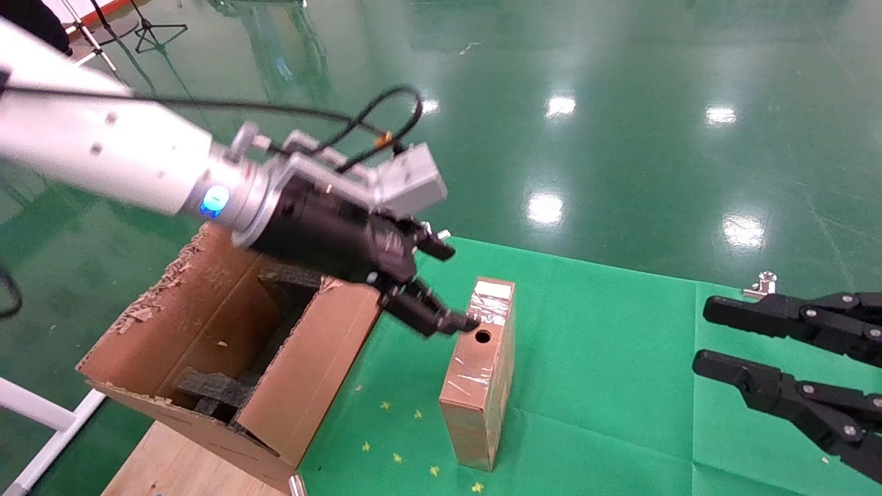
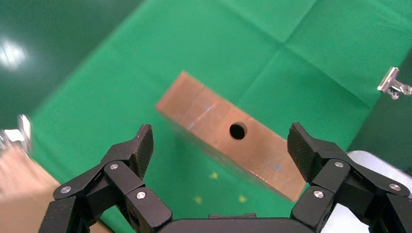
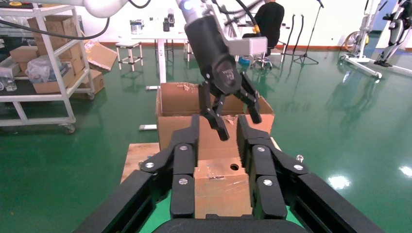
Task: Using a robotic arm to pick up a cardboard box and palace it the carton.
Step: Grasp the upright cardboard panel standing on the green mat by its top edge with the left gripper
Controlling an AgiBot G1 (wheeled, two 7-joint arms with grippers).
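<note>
The cardboard box (image 1: 480, 386), slim and brown with glossy tape and a round hole (image 1: 482, 337), stands on the green cloth (image 1: 606, 386). My left gripper (image 1: 456, 286), on the white arm, is open and empty just above the box's holed upper face. In the left wrist view the box (image 2: 214, 124) lies below and between the spread fingers (image 2: 138, 145). The carton (image 1: 317, 358), large with torn flaps and black foam (image 1: 213, 389) inside, stands left of the box. My right gripper (image 1: 703, 337) is open and parked at the right. Its view shows the box (image 3: 221, 191).
The carton rests on a wooden board (image 1: 186, 461) at the table's left edge. A metal clip (image 1: 761, 282) holds the cloth at the far right edge. Small yellow specks lie on the cloth near the box. Shiny green floor surrounds the table.
</note>
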